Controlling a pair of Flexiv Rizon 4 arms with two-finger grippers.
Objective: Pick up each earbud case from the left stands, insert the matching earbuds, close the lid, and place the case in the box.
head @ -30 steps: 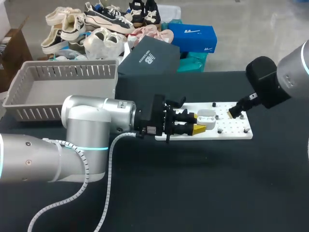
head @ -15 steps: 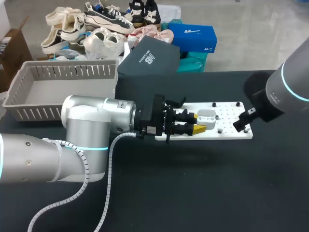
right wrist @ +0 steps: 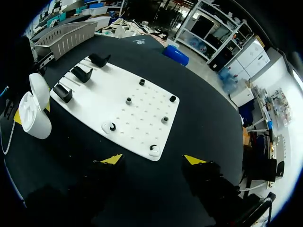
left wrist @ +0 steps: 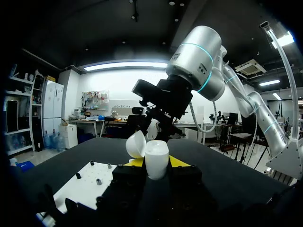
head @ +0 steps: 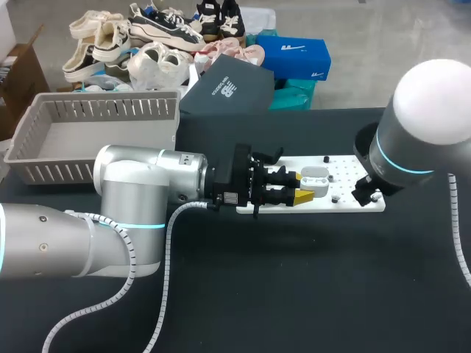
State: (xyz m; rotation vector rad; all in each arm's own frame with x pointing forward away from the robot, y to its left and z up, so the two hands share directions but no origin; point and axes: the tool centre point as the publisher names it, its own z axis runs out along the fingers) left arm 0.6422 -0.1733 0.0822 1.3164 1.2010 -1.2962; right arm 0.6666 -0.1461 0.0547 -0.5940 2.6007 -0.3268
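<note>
Glossy white plastic earbud case (left wrist: 156, 160), matt white pegboard (right wrist: 111, 92), matt black tabletop (head: 294, 279)

Two arms, one loaded.
The left arm (head: 132, 213) lies level, left gripper (head: 300, 193) clamped on a case (left wrist: 156, 158); the right arm (head: 419, 140) points down, right gripper (right wrist: 153, 160) spread, empty.

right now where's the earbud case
The open white earbud case is held in the left gripper, just right of centre in the head view, by the white pegboard.
</note>
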